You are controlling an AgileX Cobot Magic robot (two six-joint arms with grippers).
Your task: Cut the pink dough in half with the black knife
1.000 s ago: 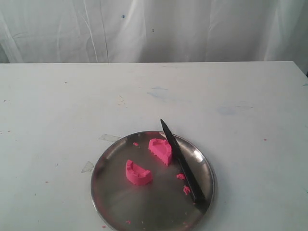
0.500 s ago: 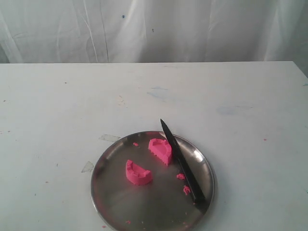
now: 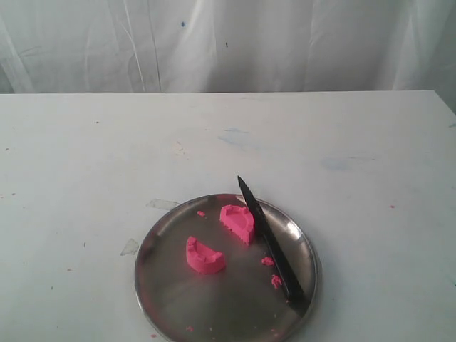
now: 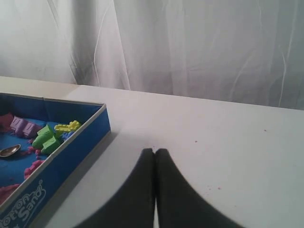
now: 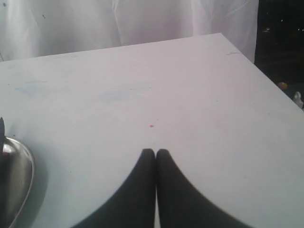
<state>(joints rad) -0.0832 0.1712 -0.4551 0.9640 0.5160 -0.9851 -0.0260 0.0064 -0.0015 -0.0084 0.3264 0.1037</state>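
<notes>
The pink dough lies in two half-moon pieces on the round steel plate [image 3: 160,288]: one piece [image 3: 238,221] at the back, the other [image 3: 203,256] nearer the front left. The black knife [image 3: 269,242] rests across the plate's right side, tip past the far rim, handle at the near right rim. Neither gripper appears in the exterior view. My left gripper [image 4: 155,151] is shut and empty above bare table, beside a blue box. My right gripper [image 5: 156,151] is shut and empty over bare table; the plate's rim [image 5: 21,178] shows at that view's edge.
A blue sand box [image 4: 71,149] with coloured moulds and a spoon sits close to the left gripper. Small pink crumbs [image 3: 271,271] lie on the plate near the knife. The table's edge [image 5: 259,66] runs past the right gripper. A white curtain hangs behind the table.
</notes>
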